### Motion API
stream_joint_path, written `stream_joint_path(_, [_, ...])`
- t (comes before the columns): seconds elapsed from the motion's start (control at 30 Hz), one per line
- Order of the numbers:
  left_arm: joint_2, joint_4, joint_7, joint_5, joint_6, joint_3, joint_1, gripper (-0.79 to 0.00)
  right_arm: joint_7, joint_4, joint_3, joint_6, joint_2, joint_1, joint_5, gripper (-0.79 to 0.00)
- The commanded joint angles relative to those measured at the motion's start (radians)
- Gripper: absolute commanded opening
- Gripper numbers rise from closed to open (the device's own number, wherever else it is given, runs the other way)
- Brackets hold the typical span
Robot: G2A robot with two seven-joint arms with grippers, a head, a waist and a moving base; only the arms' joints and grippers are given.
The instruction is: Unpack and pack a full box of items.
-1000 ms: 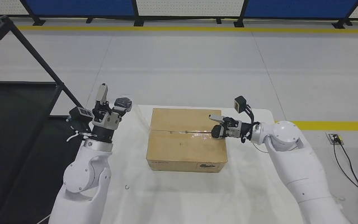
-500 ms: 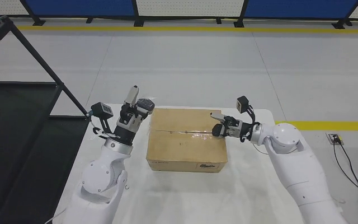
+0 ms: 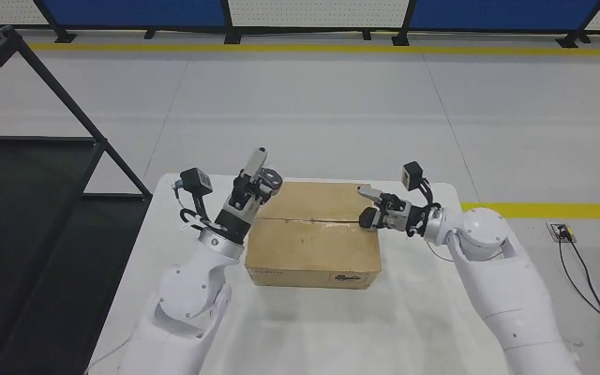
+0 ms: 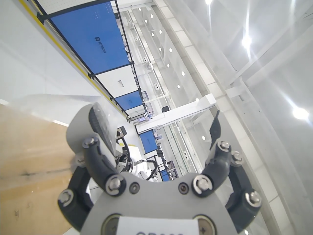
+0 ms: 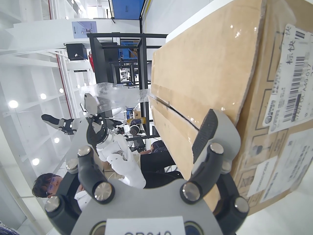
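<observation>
Top view: a closed cardboard box (image 3: 313, 234) sits in the middle of the white counter (image 3: 412, 309), its two top flaps meeting in a seam (image 3: 309, 221) that runs from the left end to the right end. Shiny clear tape (image 5: 190, 123) lies along that seam, and in the right wrist view a loose end of it sticks out past the far end of the box. Printed labels (image 5: 291, 94) cover the box's right end face, and another sits low on the near side. A small dark thing (image 3: 215, 312) seen earlier on the counter near the box's near left corner is now hidden by my left arm; I cannot tell what it is. A black frame (image 3: 66, 122) stands on the floor to the left of the counter, and a yellow line (image 3: 309, 47) and blue panels (image 3: 131, 13) cross the floor far behind.

The left gripper (image 3: 263, 169) hangs above the box's far left corner, tilted up and away from the box. Its fingers are spread wide and empty; the left wrist view shows hall ceiling between them and the box top off to one side. The right gripper (image 3: 367, 206) is at the box's right end, level with the seam. It too is spread wide and grips nothing, with one finger (image 5: 207, 133) close over the top edge of the box; whether it touches the cardboard I cannot tell
</observation>
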Motion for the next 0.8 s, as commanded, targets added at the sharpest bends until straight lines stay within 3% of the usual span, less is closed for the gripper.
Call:
stream_joint_path(0.0, [-0.001, 0.003, -0.002, 0.017, 0.002, 0.009, -0.003, 0.0, 0.003, 0.003, -0.002, 0.001, 0.0, 0.001, 0.002, 0.0])
stream_joint_path(0.77, [-0.032, 0.045, -0.012, 0.158, 0.021, 0.142, -0.063, 0.0, 0.002, 0.021, -0.001, -0.008, 0.013, 0.004, 0.018, 0.0])
